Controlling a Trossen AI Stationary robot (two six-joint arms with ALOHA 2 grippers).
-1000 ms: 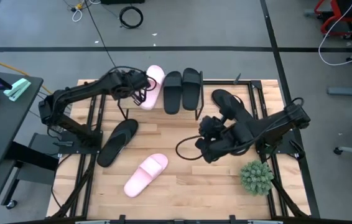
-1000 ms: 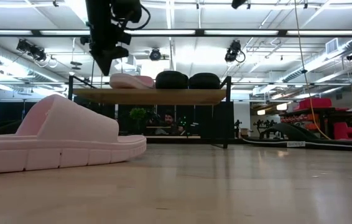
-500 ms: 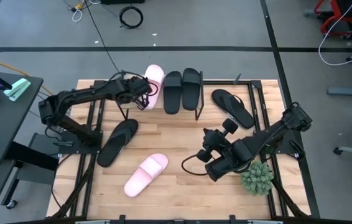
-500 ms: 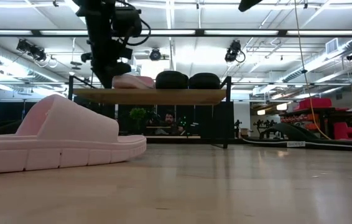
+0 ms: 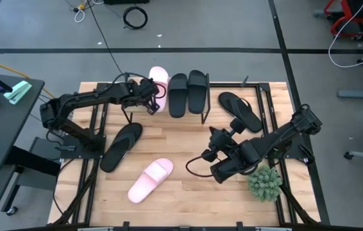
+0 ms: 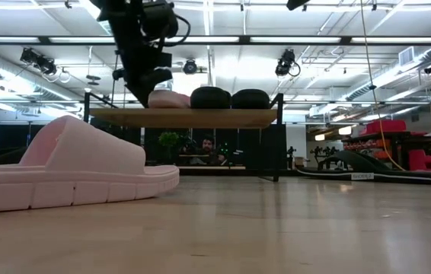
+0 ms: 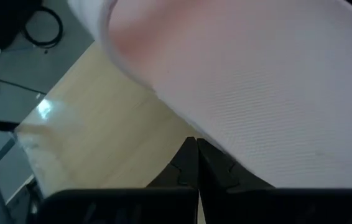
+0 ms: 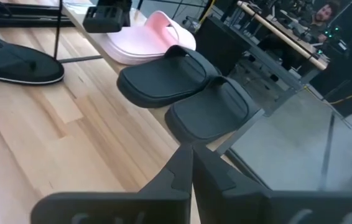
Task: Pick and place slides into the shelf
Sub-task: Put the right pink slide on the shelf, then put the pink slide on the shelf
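Note:
One pale pink slide [image 5: 159,84] lies on the shelf's top board [image 6: 200,117], left of two black broad-band slides [image 5: 177,95] [image 5: 197,89]. My left gripper [image 5: 151,102] is shut at the pink slide's near end, seen close up [image 7: 263,81] in the left wrist view. My right gripper [image 8: 193,152] is shut and holds nothing, hovering over the table right of centre [image 5: 211,144]. The second pink slide [image 5: 151,180] and two thin black flip-flops [image 5: 120,146] [image 5: 239,110] lie flat on the tabletop. My left gripper has its shut fingertips [image 7: 196,146] against the edge of the pink slide's near end [image 7: 226,140], coming from the table's left and near side, roughly level with the board. The slide lies flat on the shelf's top board.
A spiky green plant ball [image 5: 264,183] sits near the table's right near corner, beside the right arm. Black frame rails [image 5: 98,115] run along the table's left and right sides. In the low view the table's pink slide [image 6: 63,164] fills the left foreground.
My left gripper has moved toward the table's right, along the shelf's near-left corner, and the pink slide on the board has slid toward the black slides and straightened. My right arm has drawn back toward the near edge, away from the right flip-flop.

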